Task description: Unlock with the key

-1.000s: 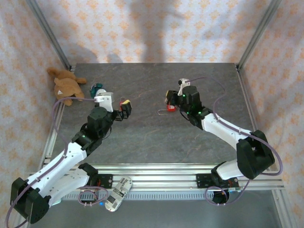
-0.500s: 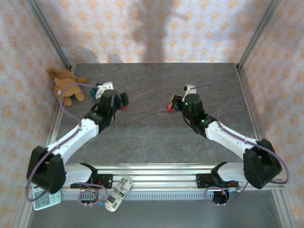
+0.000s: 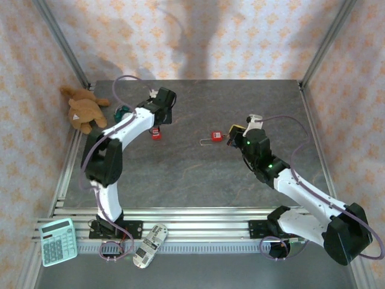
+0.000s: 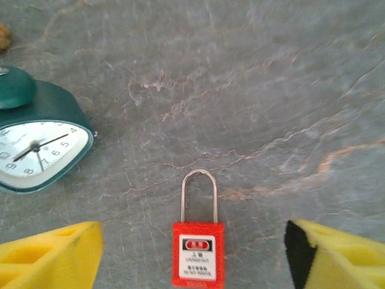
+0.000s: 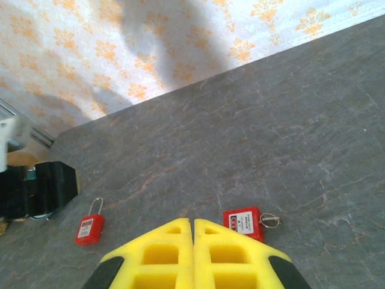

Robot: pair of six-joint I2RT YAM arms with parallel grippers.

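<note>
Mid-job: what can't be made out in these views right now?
Key: in the right wrist view the wire ring beside the right padlock is too small to show whether a key hangs there.
Left padlock: the left wrist view's bottom edge cuts off its base, so no keyhole shows.
Right tool: shut; its own pads hide whether anything is pinched.

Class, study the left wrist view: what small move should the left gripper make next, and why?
Probably lower the left gripper and close it on the red padlock. Its jaws stand open on either side of the lock, which lies flat on the table, not yet held.
</note>
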